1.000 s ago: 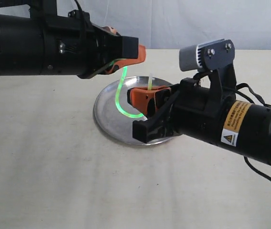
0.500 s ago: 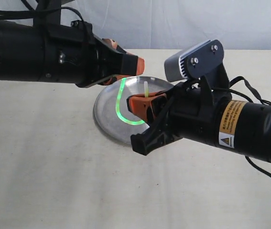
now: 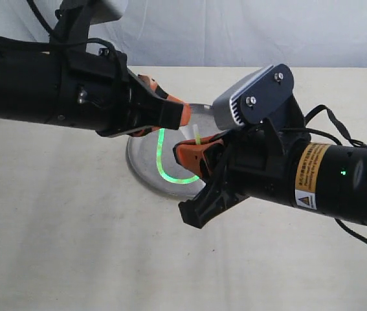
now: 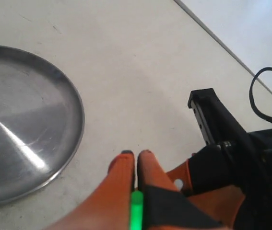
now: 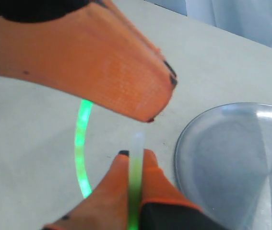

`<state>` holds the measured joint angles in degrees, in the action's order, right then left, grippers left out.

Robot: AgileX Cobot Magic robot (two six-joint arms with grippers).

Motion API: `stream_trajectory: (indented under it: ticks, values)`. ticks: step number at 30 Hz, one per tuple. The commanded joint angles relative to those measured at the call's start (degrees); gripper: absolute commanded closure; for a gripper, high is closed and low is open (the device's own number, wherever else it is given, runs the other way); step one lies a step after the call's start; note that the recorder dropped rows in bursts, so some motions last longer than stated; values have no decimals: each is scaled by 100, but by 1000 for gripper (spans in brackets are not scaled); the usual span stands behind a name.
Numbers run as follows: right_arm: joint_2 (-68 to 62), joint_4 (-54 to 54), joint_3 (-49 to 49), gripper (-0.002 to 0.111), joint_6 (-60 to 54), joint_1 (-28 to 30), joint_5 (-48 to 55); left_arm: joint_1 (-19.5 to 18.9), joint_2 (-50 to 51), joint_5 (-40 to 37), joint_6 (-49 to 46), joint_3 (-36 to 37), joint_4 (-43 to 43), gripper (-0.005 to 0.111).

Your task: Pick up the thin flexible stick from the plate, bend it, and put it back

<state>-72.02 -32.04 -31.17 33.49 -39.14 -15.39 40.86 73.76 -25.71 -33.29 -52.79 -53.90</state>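
Showing both claws at once, the exterior view alone gives the whole stick (image 3: pixel 159 154): a glowing green U bowed from the left claw (image 3: pixel 180 118) to the right claw (image 3: pixel 184 153), its arc seen against the plate (image 3: pixel 133 170), which lies behind and below both claws; a short pale end stands up just past the right claw's tips.

The left wrist view shows only a short green length of stick (image 4: pixel 136 211) nipped between the orange fingers of the left claw (image 4: pixel 135 154); the plate (image 4: pixel 30 120) lies off to one side of that claw, apart from it; the black right arm (image 4: pixel 222 139) sits close on the other side.

The right wrist view shows the stick (image 5: pixel 136 182) running out between the tips of the right claw (image 5: pixel 136 155), the arc glowing beside it; one finger of the left claw (image 5: pixel 102 62) looms just ahead; the plate (image 5: pixel 241 158) lies to the far side.

A yellow label (image 3: pixel 311 172) with a warning triangle is fixed to the right arm, seen only from outside; its print is too small to read.

Both claws are pressed together, each pinching one end of the stick; neither touches the plate.
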Motion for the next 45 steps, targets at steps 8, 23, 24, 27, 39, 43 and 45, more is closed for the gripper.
stream_trajectory:
  ticks: [8,23,24,27,39,43,45]
  values:
    - [-29,-108,-9,109,-57,-30,217,38,-9,-656,150,-1,494,107]
    - [-29,-154,-9,109,-57,-30,217,38,-9,-1033,168,-1,955,107]
    - [-29,-257,-9,109,-57,-30,217,38,-9,-1033,168,-1,980,107]
    - [-29,-460,-9,109,-57,-30,238,38,-9,-1085,168,-1,1149,107]
    - [-29,-1027,-9,109,-32,-30,304,38,-9,-1285,318,-1,1636,107]
    - [-29,-1238,-9,109,-34,-30,264,38,-9,-1417,308,-1,1812,107]
    - [-29,-1420,-9,109,-8,-30,276,38,-9,-1458,308,-1,1915,107]
